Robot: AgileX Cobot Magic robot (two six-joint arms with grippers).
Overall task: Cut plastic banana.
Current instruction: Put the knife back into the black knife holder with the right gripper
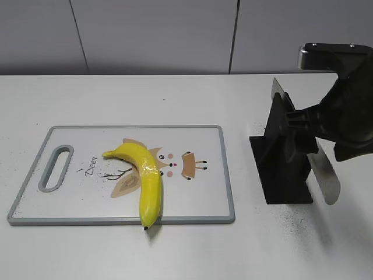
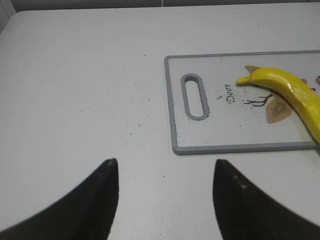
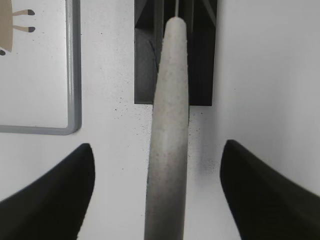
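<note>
The yellow plastic banana lies on the white cutting board, stem end toward the board's middle and dark tip over the front rim. It also shows in the left wrist view. A knife with a pale handle sits in a black stand; its handle points away from the stand. My right gripper is open, with one jaw on each side of the handle and not touching it. My left gripper is open and empty over bare table, left of the board.
The board has a grey rim and a handle slot at its left end. Its corner shows in the right wrist view. The black stand stands to the right of the board. A grey wall is behind the white table.
</note>
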